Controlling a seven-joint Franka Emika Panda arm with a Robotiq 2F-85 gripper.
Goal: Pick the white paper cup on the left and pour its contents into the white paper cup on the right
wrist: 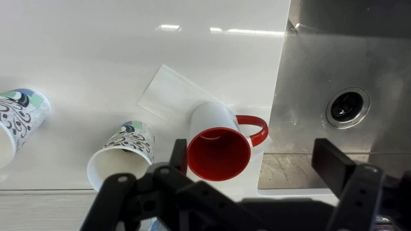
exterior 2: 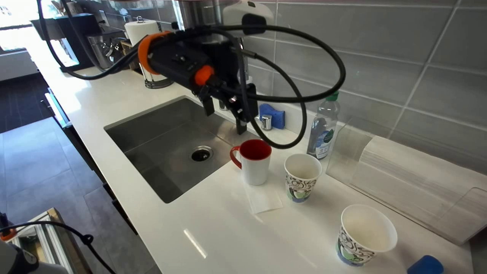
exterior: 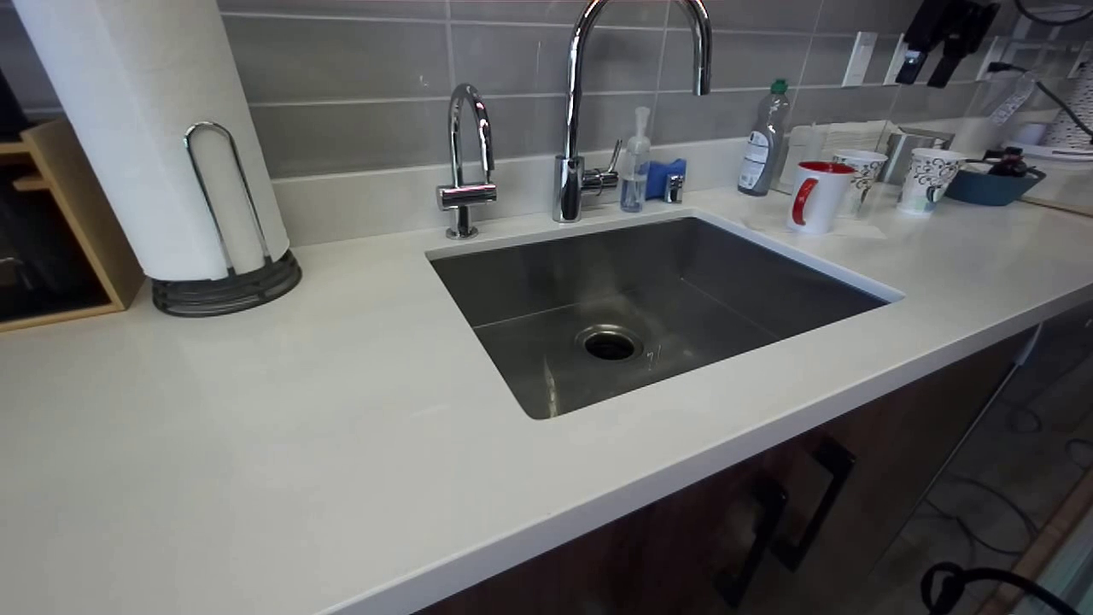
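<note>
Two white paper cups with a dark swirl pattern stand upright on the counter. In both exterior views, the left cup (exterior 2: 300, 186) (exterior: 867, 178) is beside the mug, and the right cup (exterior 2: 352, 245) (exterior: 927, 179) stands apart from it. In the wrist view the cup near the mug (wrist: 133, 138) is in the middle left, and the farther cup (wrist: 24, 112) is cut by the left edge. Their contents cannot be made out. My gripper (exterior 2: 225, 117) (exterior: 926, 72) (wrist: 252, 157) is open and empty, above the counter and sink edge, apart from both cups.
A white mug with red inside and handle (exterior 2: 255, 169) stands on a napkin (exterior 2: 266, 199) by the sink (exterior 2: 163, 152). A soap bottle (exterior 2: 323, 131) and clear napkin holder (exterior 2: 350, 152) are behind the cups. A blue bowl (exterior: 990, 186) is beyond the right cup. The faucet (exterior: 574, 111) rises behind the sink.
</note>
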